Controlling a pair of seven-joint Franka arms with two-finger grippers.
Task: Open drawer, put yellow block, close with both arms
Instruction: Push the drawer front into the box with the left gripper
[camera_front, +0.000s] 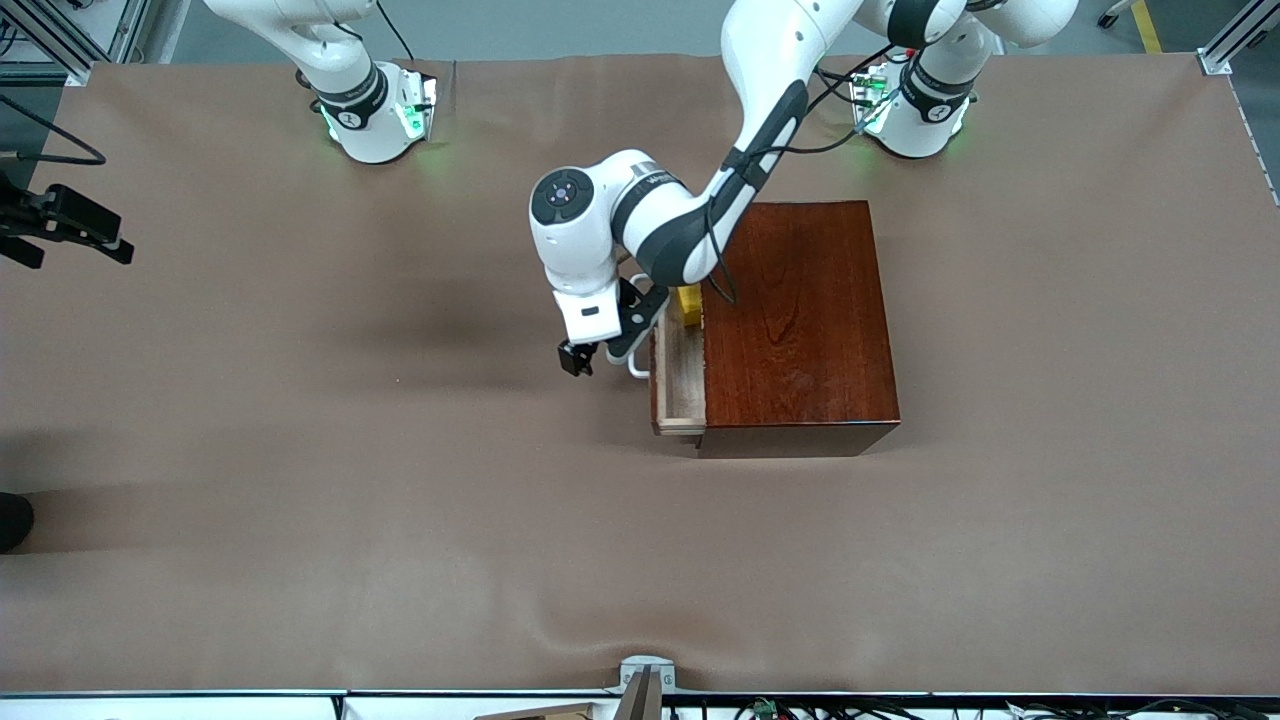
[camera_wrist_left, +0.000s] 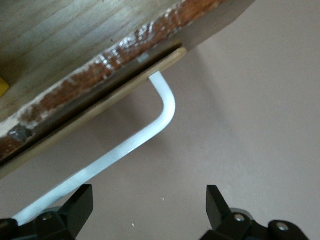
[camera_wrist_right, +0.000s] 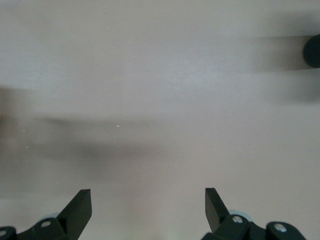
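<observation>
The drawer (camera_front: 680, 385) stands pulled out of the dark wooden box (camera_front: 795, 320) toward the right arm's end of the table, its pale tray exposed and its white handle (camera_front: 637, 368) facing outward. The left gripper (camera_front: 578, 362) hangs low just in front of that handle; in the left wrist view its fingers (camera_wrist_left: 80, 202) are spread wide with nothing between them, and the handle (camera_wrist_left: 150, 130) runs across just ahead of them, close to one fingertip. Farther from the front camera, the yellow block (camera_front: 689, 305) sits in the drawer at the end nearest the robots' bases, right against the box's edge and half hidden by the left arm's wrist. That looks like the main risk: if the block stands taller than the opening or leans on the box's top edge, pushing the drawer shut could jam it or knock it out. A push from spread fingers could also slip off the thin round bar, or skew the drawer and shove the whole box along the cloth. The right gripper (camera_wrist_right: 150, 210) waits over bare table, fingers wide and empty, too far off to brace the box.
</observation>
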